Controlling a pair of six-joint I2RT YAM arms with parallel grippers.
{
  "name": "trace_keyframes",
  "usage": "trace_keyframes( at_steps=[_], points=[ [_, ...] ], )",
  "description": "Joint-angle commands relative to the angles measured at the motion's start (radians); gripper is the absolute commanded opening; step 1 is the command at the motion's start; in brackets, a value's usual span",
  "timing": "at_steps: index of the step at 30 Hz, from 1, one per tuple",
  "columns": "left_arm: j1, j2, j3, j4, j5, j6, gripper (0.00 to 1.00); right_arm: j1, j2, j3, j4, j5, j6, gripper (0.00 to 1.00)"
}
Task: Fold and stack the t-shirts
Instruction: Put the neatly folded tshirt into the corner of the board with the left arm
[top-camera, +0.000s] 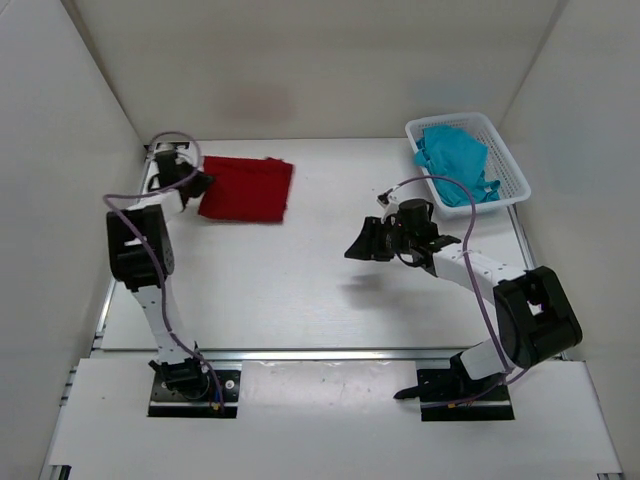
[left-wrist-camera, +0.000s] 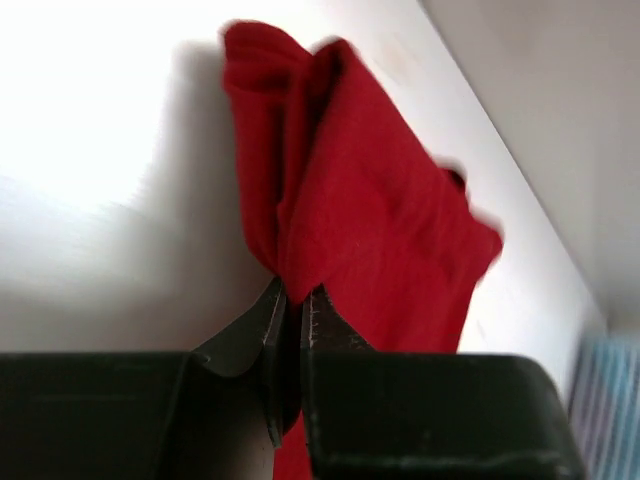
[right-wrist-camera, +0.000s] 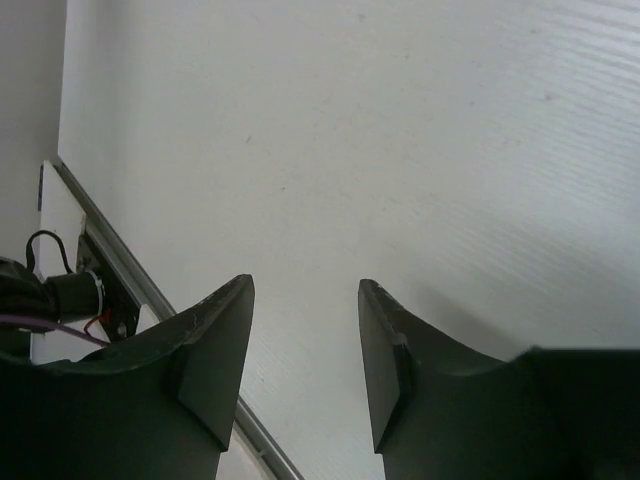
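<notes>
A dark red t-shirt (top-camera: 247, 188) lies folded at the back left of the table. My left gripper (top-camera: 202, 186) sits at its left edge, shut on a pinch of the red cloth (left-wrist-camera: 340, 200), which bunches up from the jaws (left-wrist-camera: 292, 295). A teal-blue t-shirt (top-camera: 455, 165) lies crumpled in the white mesh basket (top-camera: 513, 175) at the back right. My right gripper (top-camera: 358, 250) hovers open above the bare table right of centre, with nothing between its fingers (right-wrist-camera: 305, 290).
White walls enclose the table on the left, back and right. A metal rail (right-wrist-camera: 150, 290) runs along the table's near edge. The left arm's cable (top-camera: 170, 140) loops by the back left corner.
</notes>
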Motion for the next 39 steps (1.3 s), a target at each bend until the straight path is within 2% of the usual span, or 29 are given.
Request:
trace_keyframes(
  at_steps=[1,5,8,13,17,19,21,23,24,26,27,28,30,33,34,37,38,39],
  points=[
    [0.138,-0.003,-0.006,-0.030,0.008,-0.014,0.00,0.022,0.038,0.028,0.055,-0.035,-0.022,0.44],
    [0.227,0.035,-0.024,0.021,0.027,-0.054,0.03,0.044,0.058,0.035,0.067,-0.083,-0.006,0.44],
    [0.250,0.076,0.037,-0.007,0.036,-0.044,0.04,0.061,0.049,0.028,0.055,-0.080,-0.017,0.44],
    [0.298,0.071,0.032,-0.016,-0.036,-0.059,0.04,0.062,0.046,-0.001,0.044,-0.081,-0.023,0.44],
    [0.352,0.020,-0.067,0.041,-0.088,-0.111,0.02,0.067,0.041,-0.025,0.039,-0.078,-0.025,0.43],
    [0.376,0.009,-0.124,0.082,-0.082,-0.134,0.06,0.068,0.045,-0.028,0.047,-0.084,-0.022,0.44],
    [0.376,-0.001,-0.148,0.105,-0.068,-0.134,0.14,0.065,0.049,-0.024,0.042,-0.086,-0.022,0.44],
    [0.375,-0.014,-0.153,0.116,-0.054,-0.126,0.33,0.073,0.053,-0.009,0.032,-0.081,-0.020,0.46],
    [0.375,-0.029,-0.158,0.121,-0.042,-0.129,0.40,0.068,0.053,-0.008,0.021,-0.075,-0.019,0.51],
    [0.355,-0.061,-0.161,0.104,-0.039,-0.116,0.67,0.082,0.033,-0.019,0.010,-0.045,-0.026,0.76],
    [0.349,-0.092,-0.159,0.069,-0.053,-0.116,0.83,0.078,0.015,-0.028,-0.002,-0.001,-0.019,0.99],
    [0.333,-0.103,-0.158,0.050,-0.050,-0.087,0.99,0.081,-0.006,-0.030,0.001,0.018,-0.020,0.99],
    [0.304,-0.179,-0.164,-0.028,-0.108,-0.056,0.99,0.062,-0.045,-0.071,0.048,0.029,-0.006,0.99],
    [0.220,-0.293,-0.184,-0.103,-0.177,0.028,0.99,0.012,-0.094,-0.145,0.159,-0.046,0.072,0.99],
    [0.164,-0.311,-0.152,-0.137,-0.223,0.053,0.99,-0.001,-0.090,-0.150,0.139,-0.043,0.084,0.99],
    [-0.057,-0.327,0.074,-0.406,-0.367,0.186,0.98,-0.018,-0.056,-0.061,0.040,-0.051,0.043,0.99],
    [-0.163,-0.362,0.083,-0.395,-0.349,0.267,0.99,-0.021,-0.027,-0.001,-0.041,-0.045,0.018,0.99],
    [-0.211,-0.414,0.062,-0.314,-0.319,0.297,0.99,-0.013,-0.010,0.037,-0.075,-0.045,-0.009,0.99]
  ],
)
